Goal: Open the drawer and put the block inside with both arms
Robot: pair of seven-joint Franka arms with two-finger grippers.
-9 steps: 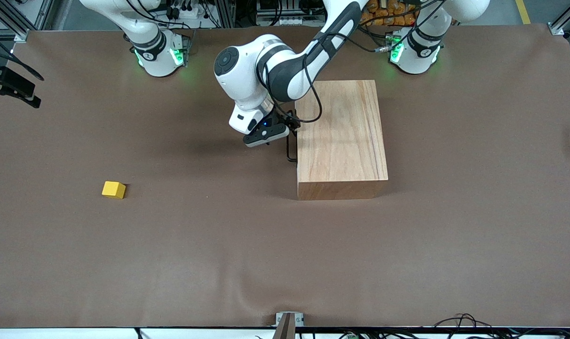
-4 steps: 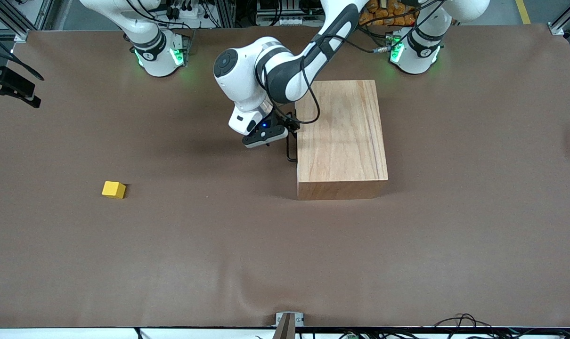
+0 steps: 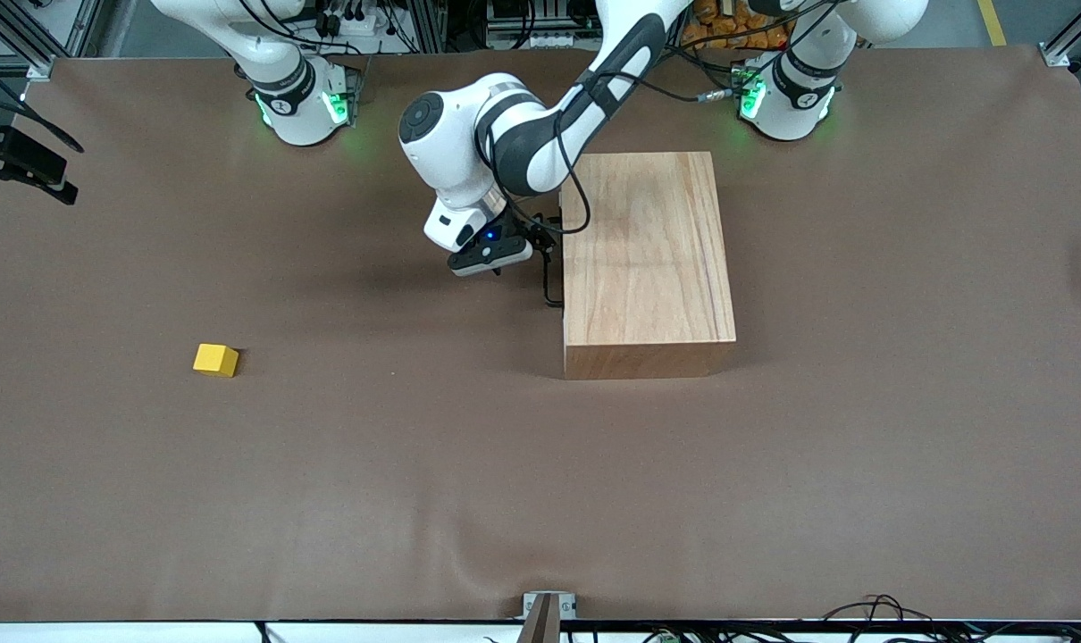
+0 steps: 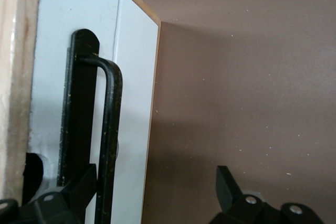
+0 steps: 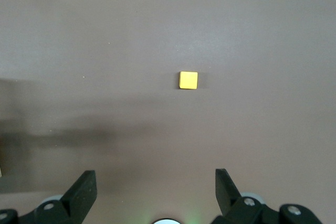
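The wooden box point(image 3: 648, 259) stands mid-table with its drawer shut. The drawer's white front point(image 4: 131, 77) and black U-shaped handle point(image 3: 551, 268) face the right arm's end. My left gripper point(image 3: 540, 253) is open at the handle point(image 4: 110, 129). One finger point(image 4: 79, 190) sits between the bar and the white front, the other point(image 4: 227, 187) is out over the table. The yellow block point(image 3: 215, 359) lies on the table toward the right arm's end. My right gripper point(image 5: 156, 190) is open and empty, high over the table, with the block point(image 5: 188, 80) below it.
The brown table cover point(image 3: 415, 464) spreads around the box and the block. The arms' bases point(image 3: 304, 103) with green lights stand along the table's edge farthest from the front camera.
My left hand has shifted a little away from the box toward the right arm's end. The box, the drawer and the block have not moved.
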